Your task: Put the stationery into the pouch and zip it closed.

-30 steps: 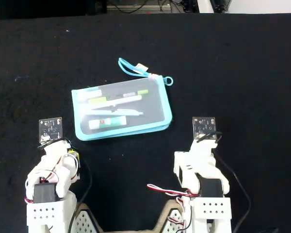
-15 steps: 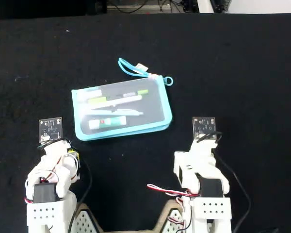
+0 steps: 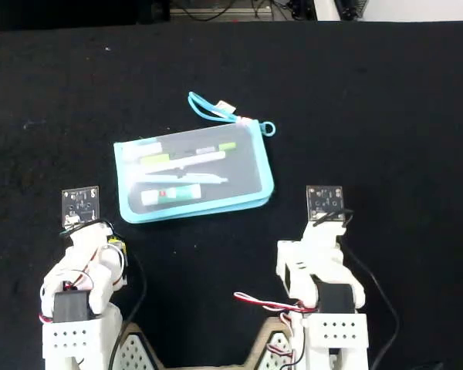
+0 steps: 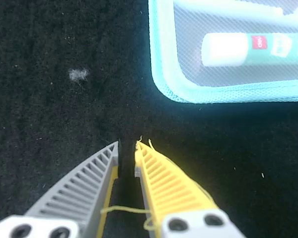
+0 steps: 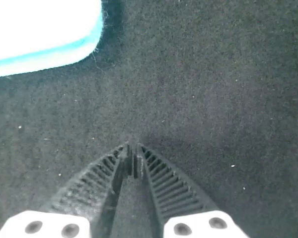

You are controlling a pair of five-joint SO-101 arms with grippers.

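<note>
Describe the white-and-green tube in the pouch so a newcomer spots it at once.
On the black table, a blue-edged see-through pouch lies ahead of both arms. Inside it, along the edge nearest the arms, lies the tube: short, thick, white at one end and green at the other, unlike the slimmer pens beyond it.

I see a tabletop (image 3: 386,116) covered in black, felt-like cloth. One pouch (image 3: 243,179) lies flat on it, slightly left of centre, with teal edging and its translucent mesh face turned up. The pouch's teal strap (image 3: 208,109) lies on the cloth, running off the far right corner. In the left wrist view I note a pale speck of lint (image 4: 78,74) on the cloth near a pouch corner. Two white arm bases (image 3: 73,339) stand at the near edge, well apart.
</note>
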